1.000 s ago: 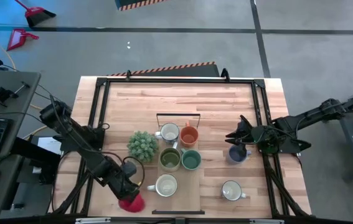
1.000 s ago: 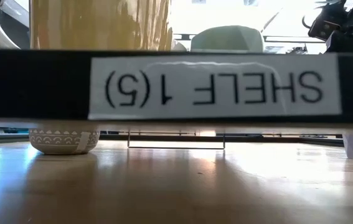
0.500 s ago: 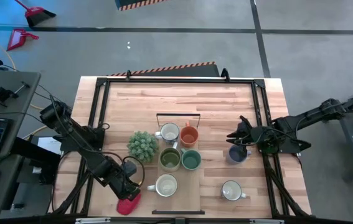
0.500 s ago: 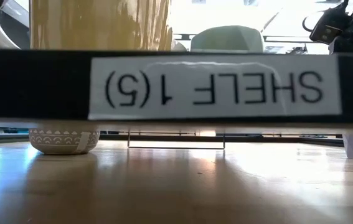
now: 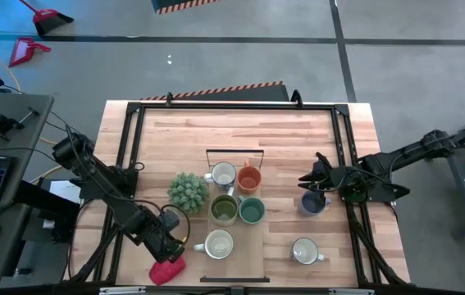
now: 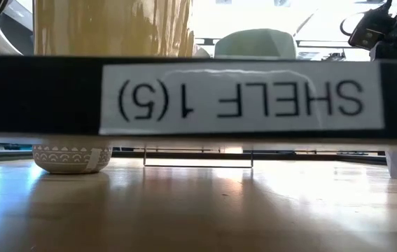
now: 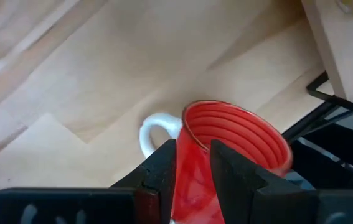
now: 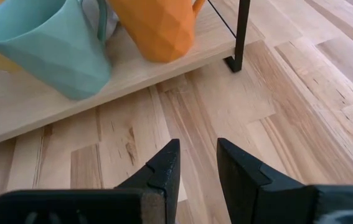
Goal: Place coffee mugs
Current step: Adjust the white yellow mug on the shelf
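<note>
Near the table's (image 5: pixel 298 131) front-left corner, the left gripper (image 5: pixel 169 246) hovers, empty, above the red mug, which lies on its side. Next, it likely needs lifting onto the shelf (image 5: pixel 253 254). The right gripper (image 5: pixel 312 185), jaws slightly apart and empty, hovers by the blue-grey mug (image 5: pixel 312 202).

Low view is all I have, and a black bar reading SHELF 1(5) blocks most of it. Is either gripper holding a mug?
Observer: No. The left gripper is above the red mug, its fingers apart.
Operator: Where on the table?
Observer: At the table's near-left corner, past the potted plant.
Operator: And the right?
Observer: The right gripper holds nothing; it hovers by the blue-grey mug.
</note>
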Robot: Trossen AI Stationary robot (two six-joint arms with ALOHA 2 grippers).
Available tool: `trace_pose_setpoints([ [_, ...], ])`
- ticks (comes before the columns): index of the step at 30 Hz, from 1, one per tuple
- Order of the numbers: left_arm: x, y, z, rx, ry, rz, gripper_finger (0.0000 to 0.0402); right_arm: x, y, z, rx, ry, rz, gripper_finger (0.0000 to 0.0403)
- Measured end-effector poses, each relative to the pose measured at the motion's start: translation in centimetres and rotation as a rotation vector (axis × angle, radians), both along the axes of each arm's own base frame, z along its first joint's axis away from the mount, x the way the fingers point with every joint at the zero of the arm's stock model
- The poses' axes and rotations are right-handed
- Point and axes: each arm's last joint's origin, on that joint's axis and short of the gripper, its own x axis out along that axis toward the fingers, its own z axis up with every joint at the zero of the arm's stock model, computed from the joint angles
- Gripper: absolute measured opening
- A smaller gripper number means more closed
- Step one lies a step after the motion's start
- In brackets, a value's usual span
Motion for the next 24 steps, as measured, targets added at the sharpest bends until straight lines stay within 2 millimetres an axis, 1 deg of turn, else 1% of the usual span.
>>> trace_pose_setpoints([
  [2,0.1,0.0,0.5,-0.022,-0.001,0.005,0.0087,0.0,0.0,0.0,0.0,0.0,0.0,0.0087],
  [5,0.5,-0.2,2.0,-0.031,-0.036,-0.023,0.0087,0.0,0.0,0.0,0.0,0.0,0.0,0.0087],
  [8,1.0,0.3,4.7,-0.025,-0.054,-0.043,0.0087,0.0,0.0,0.0,0.005,-0.002,-0.003,0.0087],
  [10,1.3,0.5,6.6,-0.004,-0.088,-0.062,0.0087,0.1,0.0,0.1,0.038,-0.019,-0.022,0.0087],
  [11,1.4,0.5,7.6,0.024,-0.132,-0.078,0.0087,0.2,0.1,0.2,0.06,-0.032,-0.031,0.0087],
  [13,2.0,0.5,9.5,0.09,-0.278,-0.107,0.0087,0.5,0.3,0.5,0.096,-0.065,-0.015,0.0087],
  [15,2.2,0.6,11.1,0.223,-0.411,-0.152,0.0087,1.2,0.7,1.2,0.122,-0.142,0.046,0.0087],
  [17,2.2,0.8,12.8,0.365,-0.54,-0.185,0.0087,1.8,1.0,2.3,0.119,-0.266,0.125,0.0087],
  [20,2.0,1.6,14.4,0.535,-0.645,-0.214,0.0087,2.6,1.4,4.9,0.089,-0.445,0.199,0.0087],
  [22,1.6,2.2,15.0,0.605,-0.673,-0.238,0.0087,3.1,1.6,7.2,0.069,-0.502,0.224,0.0087],
  [24,1.1,2.9,15.7,0.666,-0.688,-0.257,0.0087,3.8,2.0,9.3,0.04,-0.496,0.266,0.0087],
])
